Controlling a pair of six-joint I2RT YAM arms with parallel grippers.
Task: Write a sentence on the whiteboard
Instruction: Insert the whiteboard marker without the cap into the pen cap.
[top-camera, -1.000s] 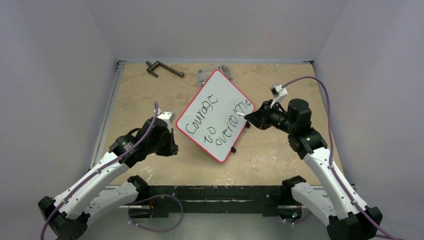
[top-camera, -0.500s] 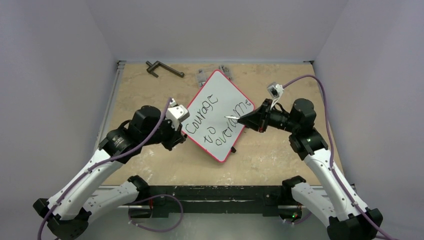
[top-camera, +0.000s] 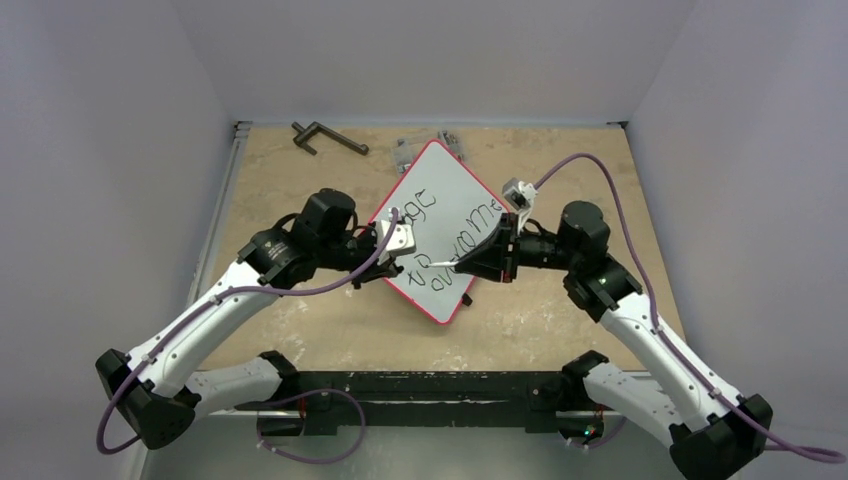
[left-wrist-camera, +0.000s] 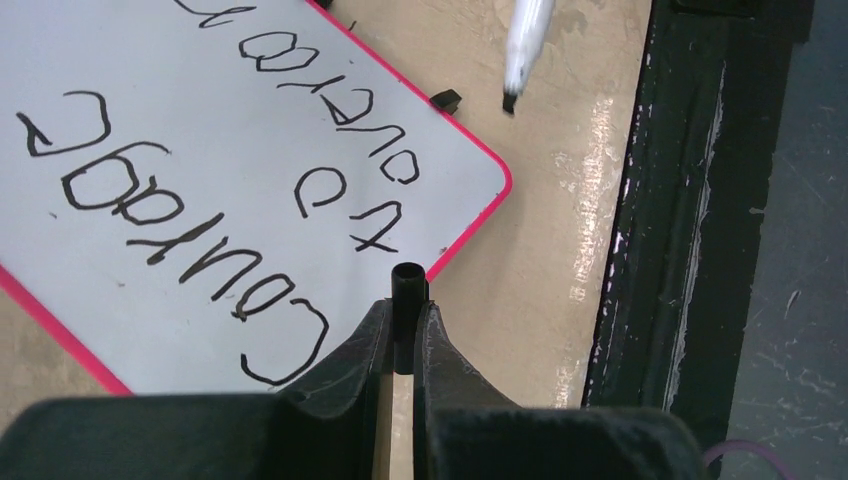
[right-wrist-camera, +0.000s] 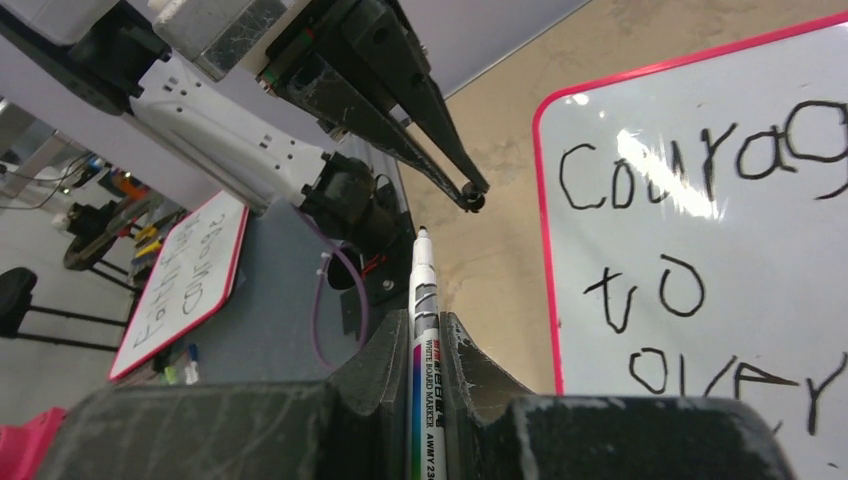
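1. The left gripper is pressed together on a small black cap, which stands up out of its fingertips.
2. It hangs over the near-left part of the whiteboard, above the start of the writing.
3. The right gripper pinches a white marker, with the tip sticking out well past the fingers.
4. The marker points toward the left gripper. Tip and cap are close to each other but apart.
5. From the left wrist camera the marker tip looks to be by the board's near-right edge, near a black foot. I cannot tell whether it touches anything.
6. The whiteboard lies flat around the middle of the table, turned cornerwise. One corner points at the far edge and one at the near edge.
7. It reads "Courage to overcome" in black, in three lines.
8. A black handle lies near the far-left corner, well apart from the board.
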